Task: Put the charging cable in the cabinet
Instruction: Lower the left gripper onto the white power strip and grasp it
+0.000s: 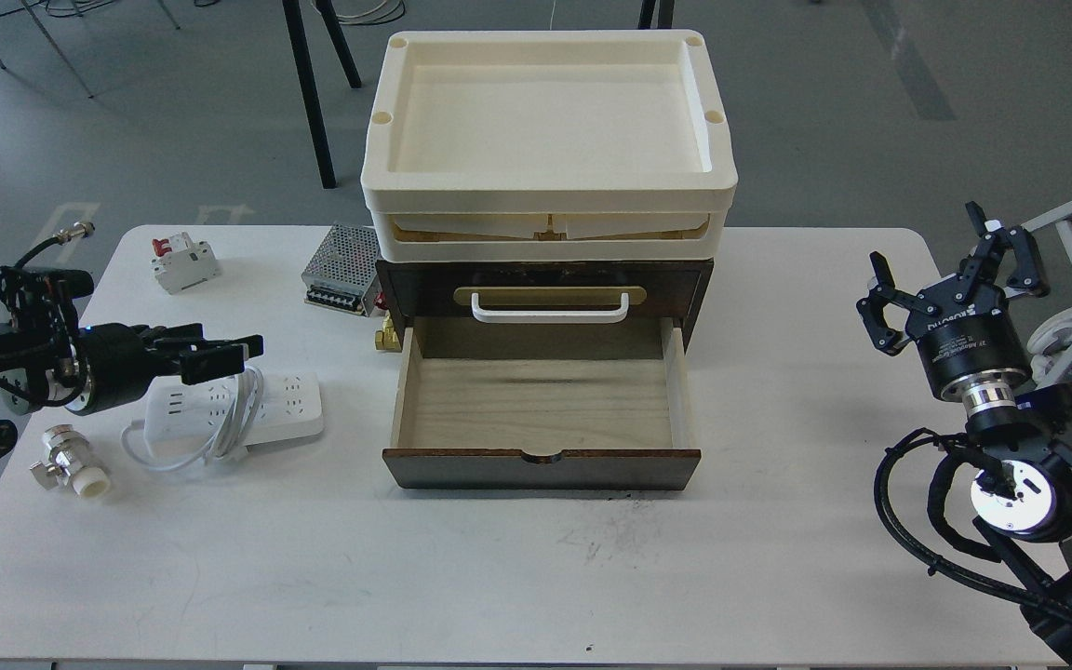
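Observation:
The charging cable (pixel 280 409), a flat white power strip with its white cord looped around it, lies on the white table (pixel 499 568) left of the cabinet. The cabinet (pixel 685 284) is dark brown wood, and its lower light-wood drawer (pixel 536 405) is pulled open and empty. The upper drawer has a white handle (pixel 550 307). My left gripper (pixel 243 356) points right and hovers just above the strip's rear left part, with its fingers wide open. My right gripper (pixel 950 265) is open and empty, raised at the table's right edge.
Cream trays (pixel 545 121) are stacked on the cabinet. A circuit breaker with a red switch (pixel 184 262) and a perforated power supply box (pixel 342 270) stand at the back left. A brass fitting (pixel 387 335) sits by the cabinet's left side. A metal valve (pixel 66 461) lies front left.

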Action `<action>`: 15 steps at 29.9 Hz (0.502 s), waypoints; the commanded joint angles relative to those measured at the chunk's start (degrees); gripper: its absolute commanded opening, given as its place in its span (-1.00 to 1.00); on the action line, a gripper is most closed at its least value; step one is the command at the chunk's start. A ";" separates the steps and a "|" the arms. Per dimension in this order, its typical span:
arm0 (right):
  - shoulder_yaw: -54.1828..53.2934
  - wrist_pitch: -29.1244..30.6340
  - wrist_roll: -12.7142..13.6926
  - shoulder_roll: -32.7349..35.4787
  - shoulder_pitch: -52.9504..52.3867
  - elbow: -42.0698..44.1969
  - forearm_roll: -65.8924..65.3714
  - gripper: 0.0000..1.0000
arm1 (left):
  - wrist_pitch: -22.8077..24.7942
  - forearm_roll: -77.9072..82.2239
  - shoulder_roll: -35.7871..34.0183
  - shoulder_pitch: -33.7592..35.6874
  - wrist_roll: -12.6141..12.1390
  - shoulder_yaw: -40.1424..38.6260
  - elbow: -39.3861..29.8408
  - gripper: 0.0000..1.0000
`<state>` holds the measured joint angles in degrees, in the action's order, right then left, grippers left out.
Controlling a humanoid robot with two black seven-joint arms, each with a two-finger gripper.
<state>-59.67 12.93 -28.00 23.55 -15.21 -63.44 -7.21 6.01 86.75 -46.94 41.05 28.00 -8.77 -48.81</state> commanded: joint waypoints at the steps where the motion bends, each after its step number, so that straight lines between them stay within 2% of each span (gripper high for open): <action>1: 0.00 -0.01 0.00 0.00 0.00 -0.01 0.00 0.98 | -1.88 0.17 0.79 -2.81 0.00 1.03 0.21 0.99; 8: 0.00 -0.01 0.00 0.00 0.00 -0.01 0.00 0.98 | -5.30 0.08 3.69 -3.61 0.00 5.17 2.05 0.96; 12: 0.00 -0.01 0.00 0.00 0.00 -0.01 0.00 0.98 | -6.45 0.26 4.57 -3.70 0.00 5.43 2.40 0.71; 15: -0.09 -0.01 0.00 0.00 0.00 -0.01 0.00 0.98 | -7.15 2.53 5.01 -3.61 0.00 5.35 3.19 0.44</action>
<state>-59.67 12.92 -28.00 23.55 -15.21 -63.47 -7.21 -0.46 87.49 -42.33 37.39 28.00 -3.42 -46.36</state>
